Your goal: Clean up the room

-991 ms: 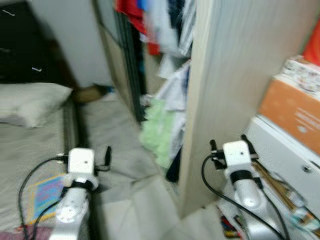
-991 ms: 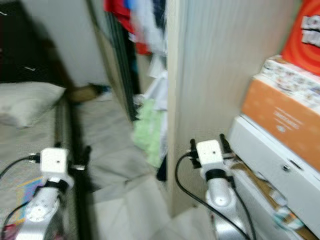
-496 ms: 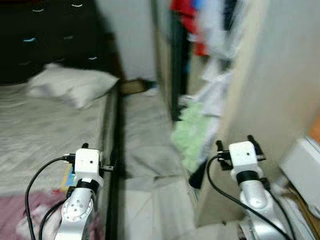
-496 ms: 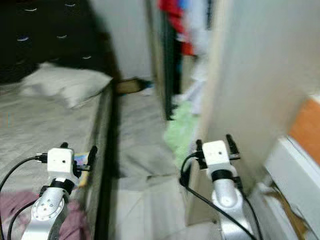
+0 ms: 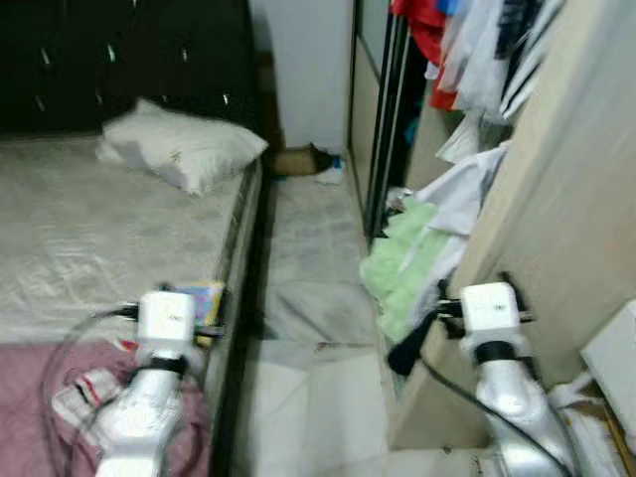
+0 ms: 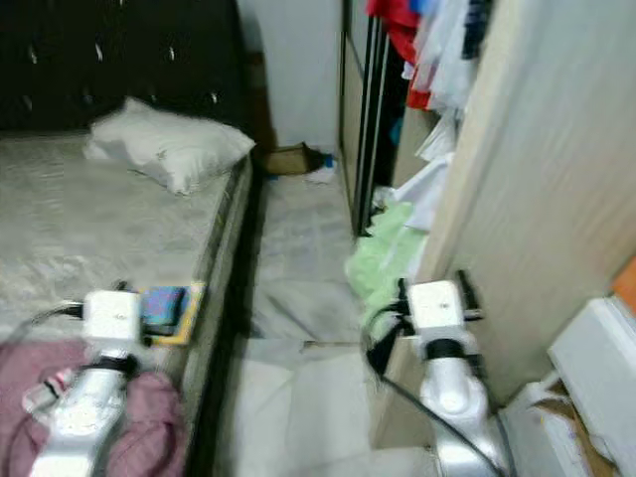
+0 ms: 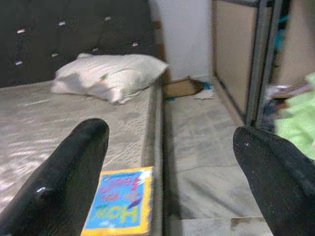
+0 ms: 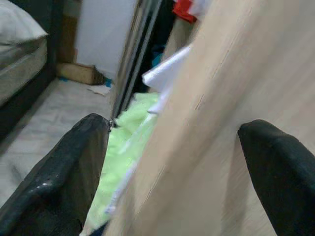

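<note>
Bedroom, narrow floor strip between the bed (image 5: pixel 89 248) and an open wardrobe (image 5: pixel 556 229). Both arms raised at chest height, nothing carried.

Left gripper (image 7: pixel 167 162) — fingers spread wide, released, empty; it hangs over the bed's near edge. Right gripper (image 8: pixel 172 162) — fingers likewise apart and empty, close against the wardrobe's pale side panel.

Clutter worth clearing:
- colourful book (image 7: pixel 120 199) lying flat at the bed's near right edge, just beside the mattress border, between the left gripper's fingers in the wrist view
- pink cloth (image 5: pixel 40 397) bunched at the bed's near left corner, a small packet on it
- light green garment (image 5: pixel 402 263) spilling out of the wardrobe's foot onto the floor, white clothes above it
- flat cardboard piece (image 5: pixel 293 159) on the floor at the far wall, by the bed's head
- pillow (image 5: pixel 184 154) at the head end, near the right edge

Judgement: step in hand is picking a first target. The book looks nearest the left gripper. To do it well — lower slowly, approach from the mattress border so one finger slips under the cover's edge, since a flat book on soft bedding gives little to pinch. Views are blurred; steady the body before reaching.
</note>
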Motion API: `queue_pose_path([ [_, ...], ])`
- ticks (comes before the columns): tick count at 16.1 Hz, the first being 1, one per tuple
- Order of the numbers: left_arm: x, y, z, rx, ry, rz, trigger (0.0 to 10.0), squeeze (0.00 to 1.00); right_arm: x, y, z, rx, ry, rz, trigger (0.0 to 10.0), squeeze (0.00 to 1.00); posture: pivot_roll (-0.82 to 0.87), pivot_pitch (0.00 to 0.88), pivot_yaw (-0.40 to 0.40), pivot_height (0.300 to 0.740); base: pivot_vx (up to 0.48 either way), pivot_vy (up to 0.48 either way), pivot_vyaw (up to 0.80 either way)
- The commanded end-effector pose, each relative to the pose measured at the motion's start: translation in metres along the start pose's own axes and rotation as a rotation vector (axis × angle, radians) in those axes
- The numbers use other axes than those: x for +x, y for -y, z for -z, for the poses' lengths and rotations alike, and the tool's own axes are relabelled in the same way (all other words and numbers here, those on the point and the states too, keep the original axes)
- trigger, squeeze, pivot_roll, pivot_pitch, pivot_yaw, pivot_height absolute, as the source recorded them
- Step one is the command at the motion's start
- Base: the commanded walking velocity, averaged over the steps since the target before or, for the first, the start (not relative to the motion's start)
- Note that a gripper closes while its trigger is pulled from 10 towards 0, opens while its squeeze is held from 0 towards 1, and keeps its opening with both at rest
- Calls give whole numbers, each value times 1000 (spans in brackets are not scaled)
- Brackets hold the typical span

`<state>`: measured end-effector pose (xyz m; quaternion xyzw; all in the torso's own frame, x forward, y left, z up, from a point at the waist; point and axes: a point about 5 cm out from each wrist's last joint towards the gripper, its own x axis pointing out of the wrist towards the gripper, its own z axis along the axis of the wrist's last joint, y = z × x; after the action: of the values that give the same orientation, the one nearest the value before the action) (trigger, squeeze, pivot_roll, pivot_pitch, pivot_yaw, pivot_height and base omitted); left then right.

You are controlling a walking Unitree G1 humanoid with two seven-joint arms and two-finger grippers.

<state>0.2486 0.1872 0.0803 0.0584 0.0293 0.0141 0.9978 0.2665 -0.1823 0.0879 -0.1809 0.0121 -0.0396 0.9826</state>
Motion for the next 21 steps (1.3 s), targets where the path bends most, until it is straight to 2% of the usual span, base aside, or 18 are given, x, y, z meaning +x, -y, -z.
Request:
queue_pose_path([
  [1,1,4,-2,-7,4,9,10000,0,4,-3,-7,-6,27,-28,10000,0,-5,8,20,740,0,0,800],
  [3,1,5,-1,-8,1,12,10000,0,4,-3,-6,-8,25,-25,10000,0,-5,8,20,740,0,0,694],
  [6,1,5,-1,-9,1,14,10000,0,3,0,-6,2,18,-5,10000,0,-5,8,20,740,0,0,0],
  [9,-1,5,-2,-27,-7,28,10000,0,-6,2,-6,-21,34,-28,10000,0,-6,7,17,740,0,0,0],
  [10,-9,2,-6,-57,-4,48,10000,0,-23,9,-3,-52,25,-35,10000,0,-6,7,17,740,0,0,0],
  [12,-20,3,-8,-82,0,81,10000,0,-33,15,0,-64,16,-27,10000,0,-6,11,16,740,0,0,0],
  [14,-43,-3,-6,-58,-1,74,10000,0,-47,22,-4,-63,34,-39,10000,0,-3,13,16,740,0,0,0],
  [15,-49,-8,-3,-35,-14,40,10000,0,-52,18,-6,-70,42,-79,10000,0,-3,11,16,740,0,0,0],
  [17,-57,-13,6,-33,-68,31,10000,0,-58,15,-4,-73,27,-118,10000,0,1,6,13,740,0,0,0],
  [18,-64,-15,19,-29,-130,29,10000,0,-57,14,0,-78,8,-125,10000,0,4,3,11,740,0,0,0],
  [19,-75,-23,44,1,-253,9,10000,0,-52,17,10,-78,-40,-113,10000,0,3,1,10,740,0,0,0],
  [21,-81,-30,57,15,-324,-15,10000,0,-47,24,18,-65,-91,-76,10000,0,7,0,10,740,0,0,0],
])
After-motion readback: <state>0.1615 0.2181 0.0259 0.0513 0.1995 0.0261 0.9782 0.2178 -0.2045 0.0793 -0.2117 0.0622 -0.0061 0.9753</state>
